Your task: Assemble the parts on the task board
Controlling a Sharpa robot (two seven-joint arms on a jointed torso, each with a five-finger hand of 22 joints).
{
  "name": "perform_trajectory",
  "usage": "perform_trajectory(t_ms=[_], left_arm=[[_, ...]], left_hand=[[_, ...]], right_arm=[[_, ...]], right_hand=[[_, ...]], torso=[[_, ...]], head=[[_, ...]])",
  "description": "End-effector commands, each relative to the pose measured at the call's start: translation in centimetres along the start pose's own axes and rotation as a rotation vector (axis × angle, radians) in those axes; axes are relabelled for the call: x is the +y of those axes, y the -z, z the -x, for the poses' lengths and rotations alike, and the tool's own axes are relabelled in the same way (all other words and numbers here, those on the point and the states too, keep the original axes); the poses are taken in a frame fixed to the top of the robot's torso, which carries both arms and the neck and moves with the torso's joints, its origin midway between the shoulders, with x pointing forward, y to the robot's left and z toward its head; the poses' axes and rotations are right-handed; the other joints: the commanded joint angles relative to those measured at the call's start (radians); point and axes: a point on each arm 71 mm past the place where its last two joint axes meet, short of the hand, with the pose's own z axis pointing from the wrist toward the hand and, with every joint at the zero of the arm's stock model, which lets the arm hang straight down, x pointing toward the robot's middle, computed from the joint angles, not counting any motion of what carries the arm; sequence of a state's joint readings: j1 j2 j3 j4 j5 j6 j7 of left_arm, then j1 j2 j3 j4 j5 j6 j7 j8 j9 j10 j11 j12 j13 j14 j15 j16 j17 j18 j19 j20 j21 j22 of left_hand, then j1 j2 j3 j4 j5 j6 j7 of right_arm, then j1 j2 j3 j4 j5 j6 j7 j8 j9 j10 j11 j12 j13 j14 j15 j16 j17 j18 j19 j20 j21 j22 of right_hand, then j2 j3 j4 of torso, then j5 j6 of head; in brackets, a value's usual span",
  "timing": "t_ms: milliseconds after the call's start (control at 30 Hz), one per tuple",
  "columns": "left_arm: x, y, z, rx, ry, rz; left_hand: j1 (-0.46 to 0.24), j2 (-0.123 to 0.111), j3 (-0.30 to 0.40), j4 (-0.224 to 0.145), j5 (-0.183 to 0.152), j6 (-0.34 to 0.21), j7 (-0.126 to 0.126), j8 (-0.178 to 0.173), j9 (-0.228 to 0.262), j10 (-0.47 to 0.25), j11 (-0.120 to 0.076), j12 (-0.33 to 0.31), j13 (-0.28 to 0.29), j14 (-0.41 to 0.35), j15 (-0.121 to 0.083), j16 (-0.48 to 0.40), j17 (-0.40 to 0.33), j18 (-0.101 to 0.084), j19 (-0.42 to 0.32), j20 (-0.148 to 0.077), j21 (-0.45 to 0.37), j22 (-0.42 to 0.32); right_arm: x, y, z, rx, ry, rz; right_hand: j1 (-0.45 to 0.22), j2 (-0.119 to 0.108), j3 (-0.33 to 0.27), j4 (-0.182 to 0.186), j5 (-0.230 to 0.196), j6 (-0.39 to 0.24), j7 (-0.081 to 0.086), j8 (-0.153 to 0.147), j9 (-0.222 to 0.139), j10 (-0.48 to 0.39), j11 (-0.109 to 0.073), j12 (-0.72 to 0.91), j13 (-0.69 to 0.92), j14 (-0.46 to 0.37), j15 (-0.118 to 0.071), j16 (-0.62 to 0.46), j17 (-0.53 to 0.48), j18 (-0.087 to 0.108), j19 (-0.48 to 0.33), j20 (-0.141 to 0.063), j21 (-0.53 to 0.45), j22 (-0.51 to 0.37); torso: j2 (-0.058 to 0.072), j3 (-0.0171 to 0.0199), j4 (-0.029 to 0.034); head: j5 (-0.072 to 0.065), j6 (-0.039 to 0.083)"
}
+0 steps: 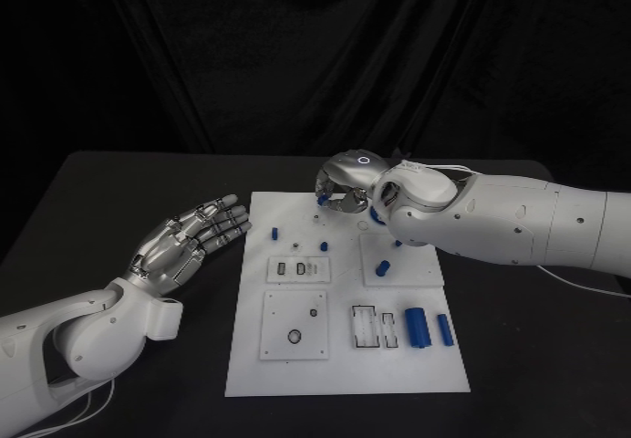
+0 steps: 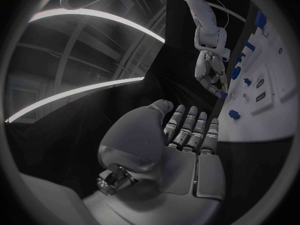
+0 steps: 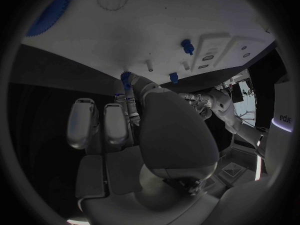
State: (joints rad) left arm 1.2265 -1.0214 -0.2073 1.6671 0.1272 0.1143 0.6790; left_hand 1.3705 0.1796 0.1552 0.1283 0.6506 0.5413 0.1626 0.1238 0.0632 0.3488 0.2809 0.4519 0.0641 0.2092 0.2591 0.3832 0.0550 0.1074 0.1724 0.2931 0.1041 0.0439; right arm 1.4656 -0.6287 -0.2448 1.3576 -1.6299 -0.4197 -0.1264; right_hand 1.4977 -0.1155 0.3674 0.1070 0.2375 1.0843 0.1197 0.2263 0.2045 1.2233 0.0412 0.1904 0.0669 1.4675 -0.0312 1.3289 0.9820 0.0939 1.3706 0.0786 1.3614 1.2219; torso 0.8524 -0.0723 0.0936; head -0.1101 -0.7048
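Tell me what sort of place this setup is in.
Probably a robotics lab or test cell. A white task board with small blue parts lies on a black table against a dark curtain, and the left wrist view shows long ceiling light strips overhead.
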Motion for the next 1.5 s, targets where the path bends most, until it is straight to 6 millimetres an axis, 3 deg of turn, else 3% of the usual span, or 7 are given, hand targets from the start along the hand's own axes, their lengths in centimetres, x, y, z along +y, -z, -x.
perform_trajectory(t_ms=[33,767,1500], left_arm=[[-0.9,0.0,-0.1,0.015,0.016,-0.128],[-0.7,-0.2,-0.1,0.017,0.021,-0.119],[-0.5,-0.3,0.1,0.018,0.021,-0.107]], left_hand=[[-0.011,0.003,0.008,0.001,-0.002,0.005,0.027,0.005,0.001,0.001,0.003,0.006,0.002,0.000,0.009,0.004,0.001,-0.015,-0.001,0.000,0.001,-0.001],[-0.012,0.003,0.011,0.001,-0.002,0.004,0.028,0.004,0.001,0.000,0.004,0.006,0.001,0.000,0.010,0.005,0.001,-0.016,-0.001,0.000,0.001,-0.001],[-0.016,0.001,0.020,0.001,-0.003,0.001,0.031,0.003,0.000,-0.002,0.005,0.006,0.001,-0.002,0.011,0.007,0.001,-0.017,-0.001,0.000,0.001,-0.001]], right_arm=[[-0.3,0.1,0.3,-0.051,0.016,-0.034],[-0.1,0.0,-0.4,0.005,0.029,-0.044],[0.1,0.1,-0.9,0.008,0.001,-0.018]], right_hand=[[0.010,0.004,0.000,-0.006,0.004,0.008,-0.010,-0.004,0.108,0.001,0.005,-0.003,0.002,-0.001,0.000,-0.002,0.001,-0.009,-0.006,-0.002,-0.004,0.002],[0.004,0.003,0.000,-0.006,0.002,0.004,-0.008,-0.009,0.110,-0.001,0.008,-0.012,0.003,-0.002,0.003,-0.005,-0.004,-0.010,-0.007,0.000,-0.005,0.002],[-0.001,0.004,0.003,-0.006,-0.006,-0.007,-0.005,-0.020,0.111,-0.009,0.013,-0.027,0.003,-0.005,0.007,-0.009,-0.010,-0.010,-0.008,0.004,-0.006,0.004]], torso=[[0.001,-0.0003,0.0034],[-0.001,-0.0008,-0.0004],[0.000,-0.0009,0.0020]], head=[[-0.003,0.001],[0.000,-0.006],[0.001,-0.015]])
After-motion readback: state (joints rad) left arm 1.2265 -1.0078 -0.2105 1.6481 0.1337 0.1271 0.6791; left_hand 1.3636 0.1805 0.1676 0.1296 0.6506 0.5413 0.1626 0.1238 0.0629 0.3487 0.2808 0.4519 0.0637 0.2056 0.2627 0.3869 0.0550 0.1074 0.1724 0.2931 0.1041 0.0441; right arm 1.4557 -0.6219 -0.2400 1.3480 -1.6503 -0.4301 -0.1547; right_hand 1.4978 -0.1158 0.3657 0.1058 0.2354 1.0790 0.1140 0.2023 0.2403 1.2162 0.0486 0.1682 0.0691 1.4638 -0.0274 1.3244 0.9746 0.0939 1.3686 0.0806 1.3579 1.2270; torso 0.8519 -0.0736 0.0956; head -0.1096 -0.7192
